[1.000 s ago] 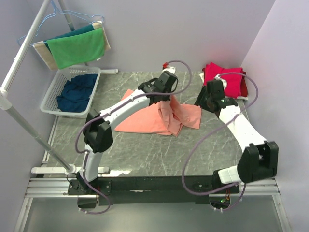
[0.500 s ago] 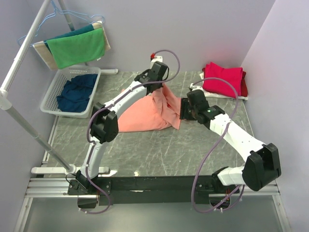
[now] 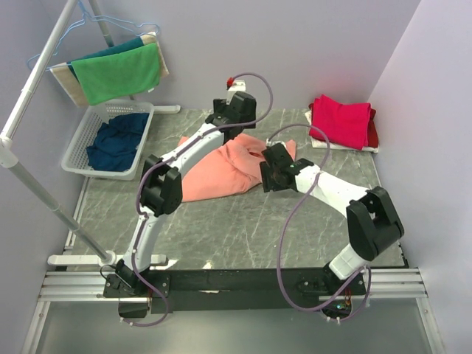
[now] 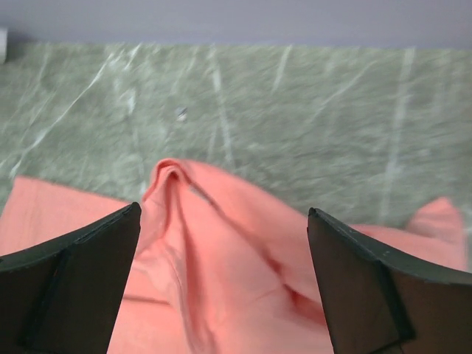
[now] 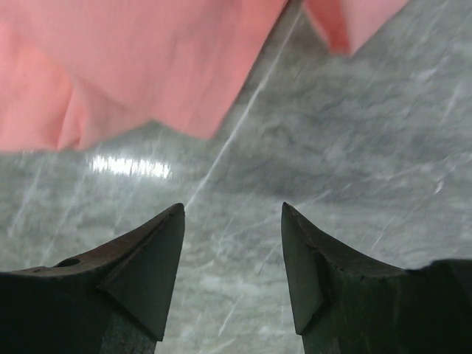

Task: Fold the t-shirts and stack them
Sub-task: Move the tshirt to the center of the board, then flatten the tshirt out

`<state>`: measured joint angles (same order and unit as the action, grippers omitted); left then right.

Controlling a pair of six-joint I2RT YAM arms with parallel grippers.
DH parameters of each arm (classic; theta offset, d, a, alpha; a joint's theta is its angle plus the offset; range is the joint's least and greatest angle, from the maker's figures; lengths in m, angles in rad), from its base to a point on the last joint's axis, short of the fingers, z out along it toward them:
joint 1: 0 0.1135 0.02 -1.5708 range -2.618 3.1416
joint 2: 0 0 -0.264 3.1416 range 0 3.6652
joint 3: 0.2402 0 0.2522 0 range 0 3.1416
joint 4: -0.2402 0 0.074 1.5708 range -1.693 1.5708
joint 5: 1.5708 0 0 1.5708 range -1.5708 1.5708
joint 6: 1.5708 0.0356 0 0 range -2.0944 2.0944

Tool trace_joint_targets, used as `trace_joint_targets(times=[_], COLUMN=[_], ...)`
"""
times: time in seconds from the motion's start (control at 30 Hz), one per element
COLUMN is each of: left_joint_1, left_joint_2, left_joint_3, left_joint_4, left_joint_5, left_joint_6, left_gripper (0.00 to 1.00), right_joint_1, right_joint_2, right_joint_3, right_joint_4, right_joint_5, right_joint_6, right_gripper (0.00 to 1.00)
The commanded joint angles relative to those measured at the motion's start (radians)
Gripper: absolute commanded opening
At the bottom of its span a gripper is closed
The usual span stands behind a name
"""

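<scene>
1. Since a second ago, the right flap of the salmon-orange cotton t-shirt (image 3: 221, 173) has shifted leftwards; the shirt is now bunched mid-way on the grey marble table (image 3: 243, 228).
2. The left gripper (image 4: 223, 214) and right gripper (image 5: 232, 206) are both seen spread, with nothing held.
3. The fold is judged rough; smoothing is needed before stacking on the folded crimson-pink and red t-shirts (image 3: 341, 122).

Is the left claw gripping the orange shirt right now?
No, the left gripper is wide open, with the orange shirt lying loose below it.

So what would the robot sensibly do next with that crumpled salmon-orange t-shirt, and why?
Probably lower the open left gripper onto the soft salmon-orange cotton t-shirt and pinch its raised fold. That fold lies just ahead of it, the shirt is rumpled, and the open right gripper holds nothing.
</scene>
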<state>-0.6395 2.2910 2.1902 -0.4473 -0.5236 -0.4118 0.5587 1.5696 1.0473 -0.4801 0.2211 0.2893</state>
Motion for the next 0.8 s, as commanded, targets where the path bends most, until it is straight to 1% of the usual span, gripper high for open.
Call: trace_joint_targets(times=[0.0,0.13,0.27,0.43,0.6,0.77], left_joint_1=[0.063,0.080,0.083,0.086,0.100,0.118], left_joint_2=[-0.125,-0.217,-0.315,-0.398,-0.475,-0.502], left_joint_3=[-0.079,-0.205,-0.299,-0.401,-0.496,-0.527], left_joint_4=[-0.017,-0.053,-0.109,-0.180,-0.169,-0.156], left_joint_5=[-0.046,-0.033,-0.016,0.007,0.043,0.074], left_joint_6=[-0.064,-0.088,-0.120,-0.148,-0.156,-0.157], left_gripper=[0.99,1.00,0.99,0.99,0.99,0.99], right_joint_1=[0.004,0.004,0.006,0.004,0.006,0.023], right_joint_2=[0.078,0.145,0.217,0.236,0.227,0.256], right_joint_3=[0.120,0.166,0.198,0.195,0.169,0.189], right_joint_4=[0.040,0.046,0.038,0.028,0.029,-0.005], right_joint_5=[0.112,0.146,0.120,0.100,0.089,0.093], right_joint_6=[-0.033,-0.064,-0.068,-0.068,-0.073,-0.079], right_gripper=[0.61,0.57,0.53,0.51,0.50,0.48])
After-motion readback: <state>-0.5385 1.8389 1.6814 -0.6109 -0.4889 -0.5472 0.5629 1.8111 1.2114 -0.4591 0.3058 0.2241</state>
